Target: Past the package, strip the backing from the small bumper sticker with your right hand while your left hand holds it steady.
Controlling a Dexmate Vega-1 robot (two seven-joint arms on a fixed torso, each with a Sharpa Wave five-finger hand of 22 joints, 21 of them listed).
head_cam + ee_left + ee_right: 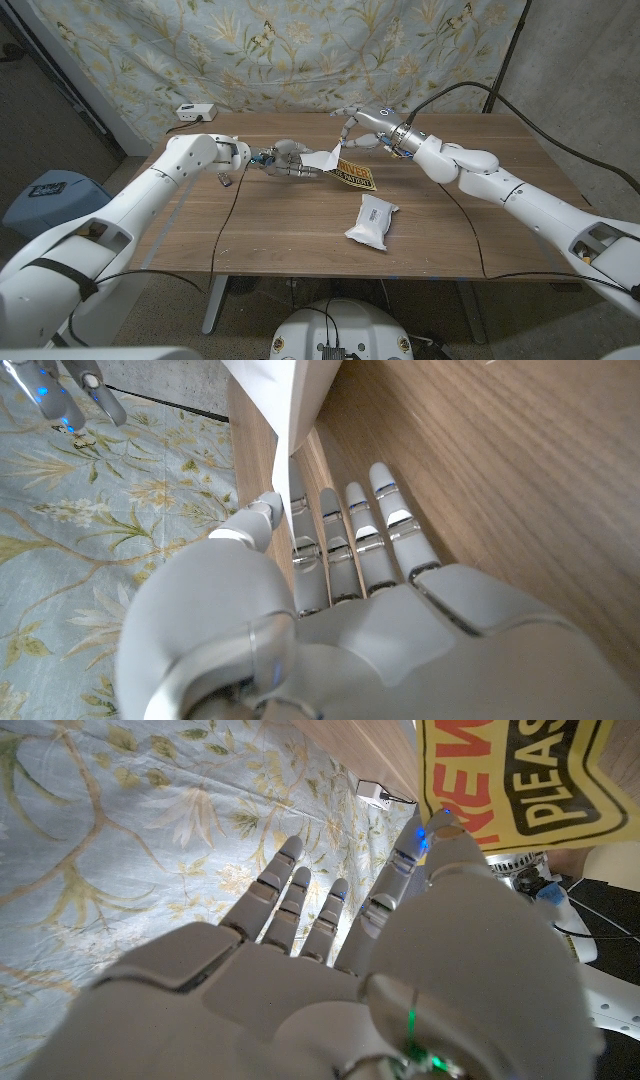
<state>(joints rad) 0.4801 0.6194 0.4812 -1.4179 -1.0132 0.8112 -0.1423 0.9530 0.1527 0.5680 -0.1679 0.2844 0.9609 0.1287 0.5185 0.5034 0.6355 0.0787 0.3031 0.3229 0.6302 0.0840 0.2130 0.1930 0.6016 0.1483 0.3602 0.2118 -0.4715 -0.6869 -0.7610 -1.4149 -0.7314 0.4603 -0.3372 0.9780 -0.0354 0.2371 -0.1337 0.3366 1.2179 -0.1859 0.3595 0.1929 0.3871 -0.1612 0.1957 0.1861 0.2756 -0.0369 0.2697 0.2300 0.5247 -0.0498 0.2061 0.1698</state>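
We cannot read the sticker whole: the right wrist picture's edge cuts its lettering, and the right hand covers its lower edge.

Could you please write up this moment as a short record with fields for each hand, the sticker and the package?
left hand: pinches the white backing, past the package
right hand: raised, pinching the sticker's edge
bumper sticker: yellow with red and black lettering, partly peeled from the backing
package: white pouch lying on the wooden table, nearer the robot, untouched
background: floral cloth behind the table
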